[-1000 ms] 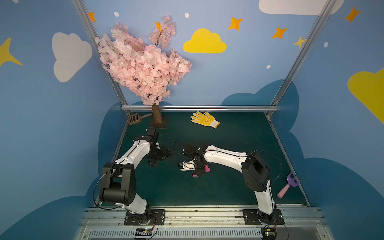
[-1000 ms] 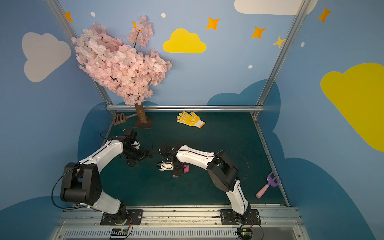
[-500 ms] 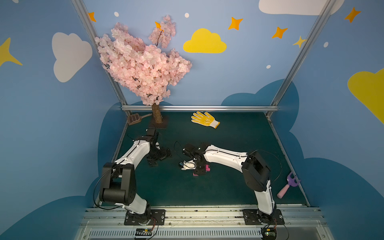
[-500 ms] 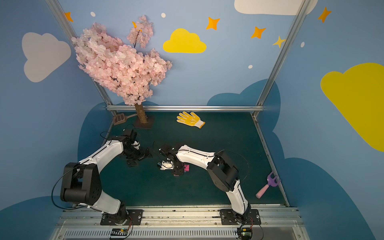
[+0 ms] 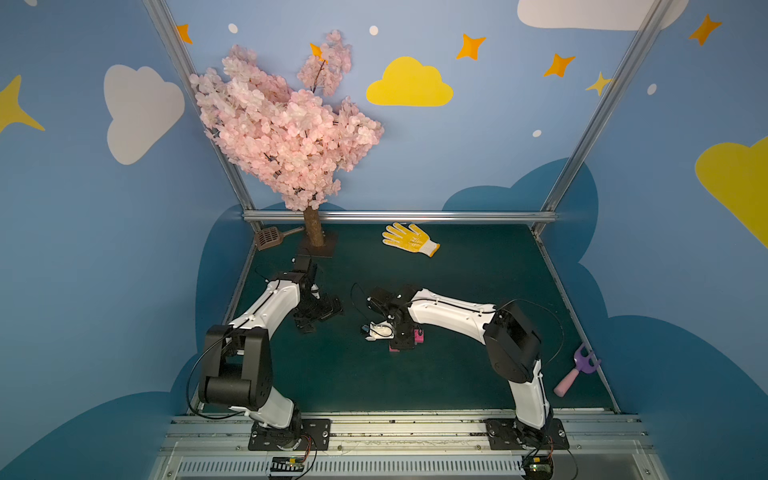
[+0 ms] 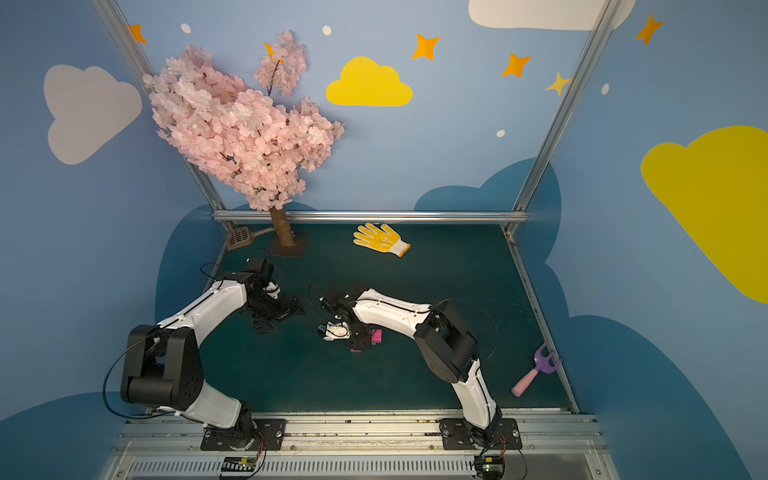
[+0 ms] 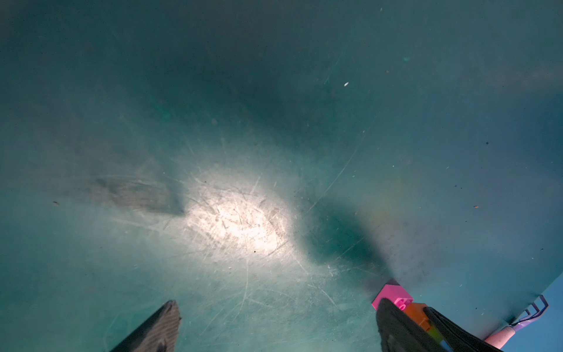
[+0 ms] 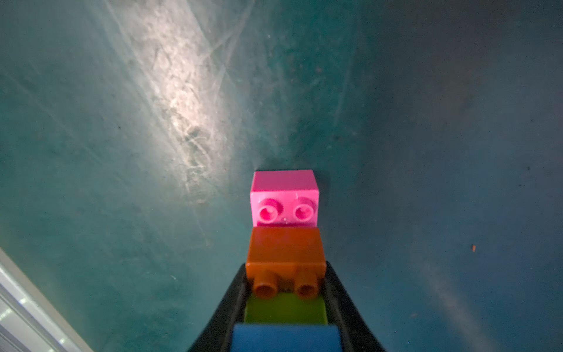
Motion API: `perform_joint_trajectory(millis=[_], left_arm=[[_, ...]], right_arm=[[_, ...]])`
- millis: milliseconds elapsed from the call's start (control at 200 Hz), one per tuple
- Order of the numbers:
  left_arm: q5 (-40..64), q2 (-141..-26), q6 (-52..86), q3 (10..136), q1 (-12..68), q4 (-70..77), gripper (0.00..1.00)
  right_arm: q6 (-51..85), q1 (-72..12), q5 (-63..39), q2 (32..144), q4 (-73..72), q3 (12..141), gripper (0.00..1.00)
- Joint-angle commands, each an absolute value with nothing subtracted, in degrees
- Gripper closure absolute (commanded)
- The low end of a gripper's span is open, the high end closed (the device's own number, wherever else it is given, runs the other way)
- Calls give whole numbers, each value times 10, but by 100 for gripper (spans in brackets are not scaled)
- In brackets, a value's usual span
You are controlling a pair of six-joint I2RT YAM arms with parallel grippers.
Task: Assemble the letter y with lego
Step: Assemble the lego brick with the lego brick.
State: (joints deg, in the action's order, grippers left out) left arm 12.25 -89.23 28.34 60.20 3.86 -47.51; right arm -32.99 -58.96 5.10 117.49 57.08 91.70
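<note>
Two robot arms are reaching over a dark green table mat (image 5: 457,282). The right gripper (image 8: 286,274) is clenching a stepped row of joined lego bricks near the middle of the mat. From the tip back these are a pink brick (image 8: 285,198), an orange brick (image 8: 285,253), a lime green brick (image 8: 285,309) and a blue brick (image 8: 285,338). The fingers are pressing on the orange and green ones, and the pink end is jutting out free. Whether the row is touching the mat is unclear. The left gripper (image 5: 318,313) is hovering spread wide and empty, well apart from the bricks. A yellow glove (image 5: 409,239) is lying near the back rail.
</note>
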Motion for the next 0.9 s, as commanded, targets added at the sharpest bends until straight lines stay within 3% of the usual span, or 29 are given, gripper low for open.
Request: perform_joint_trajectory(millis=[0, 896], left_arm=[[130, -889, 282, 597, 36, -478, 0], [130, -889, 283, 596, 36, -477, 0]], right_arm=[[-326, -587, 53, 1159, 586, 932, 100], [-335, -588, 44, 1203, 579, 951, 100]])
